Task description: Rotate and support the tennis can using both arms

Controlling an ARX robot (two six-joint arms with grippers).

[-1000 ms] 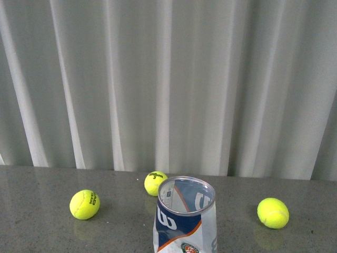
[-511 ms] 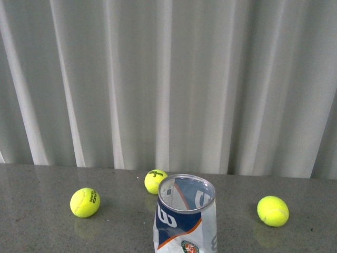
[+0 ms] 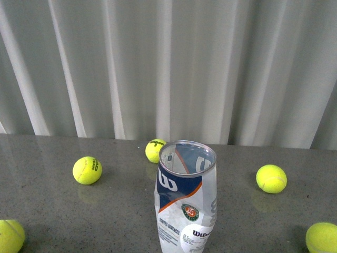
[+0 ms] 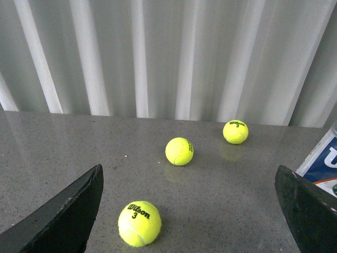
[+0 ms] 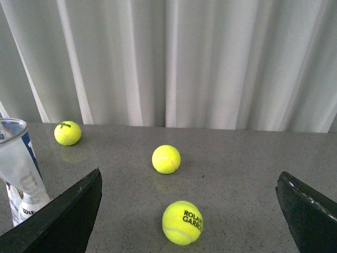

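Note:
The tennis can [image 3: 185, 196] stands upright and open-topped on the grey table, centre front in the front view, its clear tube empty, with the white, navy and orange Wilson label facing me. Part of it shows at the edge of the left wrist view [image 4: 322, 163] and of the right wrist view [image 5: 18, 168]. Neither arm shows in the front view. My left gripper [image 4: 192, 221] is open, its fingers [image 4: 63, 216] wide apart over a tennis ball [image 4: 139, 223]. My right gripper [image 5: 189, 221] is open over another ball [image 5: 182, 222]. Neither touches the can.
Several yellow-green tennis balls lie around the can on the grey table [image 3: 47, 211]: at the left [image 3: 87, 169], behind the can [image 3: 155, 149], at the right [image 3: 271, 178], and at the near corners [image 3: 10, 235] [image 3: 322, 238]. A white curtain [image 3: 168, 63] closes the back.
The front view has tilted down: the can and balls sit higher in the frame, more of the can's label shows, and two more balls have come into view at the near corners.

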